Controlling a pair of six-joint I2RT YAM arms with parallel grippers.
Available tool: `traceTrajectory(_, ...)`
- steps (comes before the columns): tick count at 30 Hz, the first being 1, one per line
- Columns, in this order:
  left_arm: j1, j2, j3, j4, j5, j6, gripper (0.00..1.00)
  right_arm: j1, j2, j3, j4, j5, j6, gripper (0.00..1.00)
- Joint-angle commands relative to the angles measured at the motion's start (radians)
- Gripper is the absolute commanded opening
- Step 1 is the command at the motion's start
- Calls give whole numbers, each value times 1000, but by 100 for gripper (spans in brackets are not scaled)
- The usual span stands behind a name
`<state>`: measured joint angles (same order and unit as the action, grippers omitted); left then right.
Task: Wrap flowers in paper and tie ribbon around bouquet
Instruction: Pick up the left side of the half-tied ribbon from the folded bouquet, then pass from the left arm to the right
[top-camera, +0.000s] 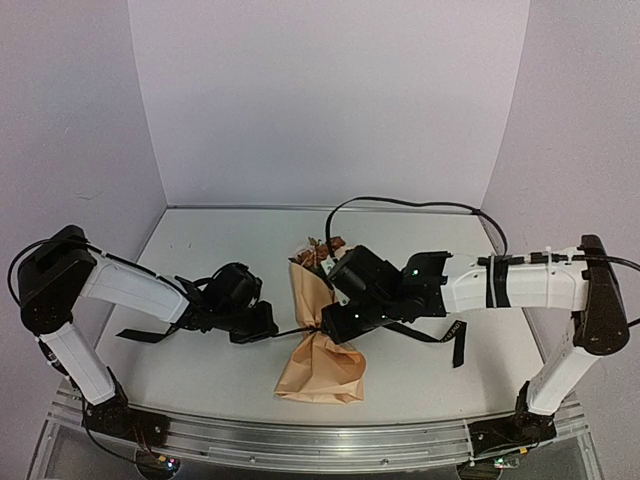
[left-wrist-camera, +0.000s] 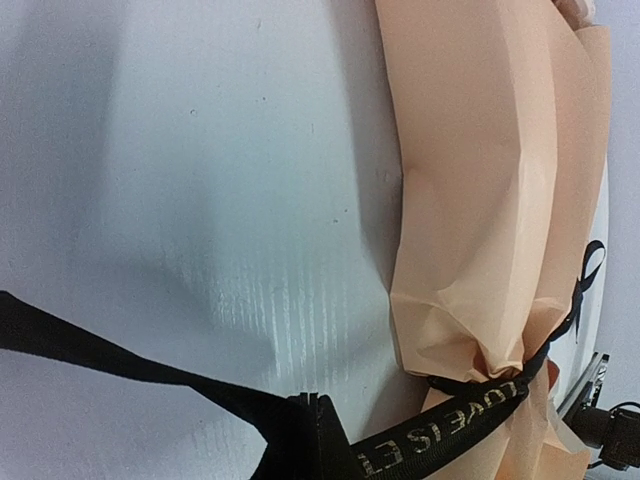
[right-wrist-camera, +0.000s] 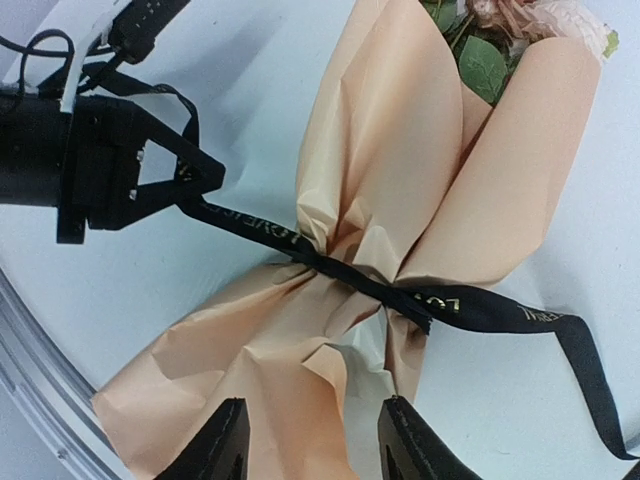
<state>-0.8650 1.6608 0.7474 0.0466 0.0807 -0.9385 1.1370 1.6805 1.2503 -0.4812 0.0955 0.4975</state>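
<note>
A matte tan-peach paper wrap (left-wrist-camera: 480, 200) lies on the white table (left-wrist-camera: 200, 200), cinched narrow near its lower part by a black satin ribbon with gold lettering (left-wrist-camera: 450, 435), one tail trailing left.

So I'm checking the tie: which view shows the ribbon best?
Right wrist: the ribbon crosses the bouquet's cinched waist and runs out both sides. Left wrist shows only one lettered stretch at the frame's bottom; top external shows mainly small tails.
</note>
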Motion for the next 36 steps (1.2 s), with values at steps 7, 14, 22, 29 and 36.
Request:
traceTrajectory(7, 17, -38, 47, -21, -13, 19, 4, 11, 187, 34, 15, -62, 72, 36)
traceTrajectory(14, 30, -148, 2, 81, 51, 57, 10, 12, 156, 9, 17, -17, 90, 35)
traceTrajectory(22, 25, -83, 114, 147, 245, 214, 10, 8, 2, 11, 16, 49, 74, 46)
traceTrajectory(29, 10, 114, 361, 86, 388, 322, 16, -26, -92, -54, 34, 141, 131, 57)
traceTrajectory(36, -2, 261, 508, 15, 483, 366, 28, -84, -180, -192, 105, 173, 263, 62)
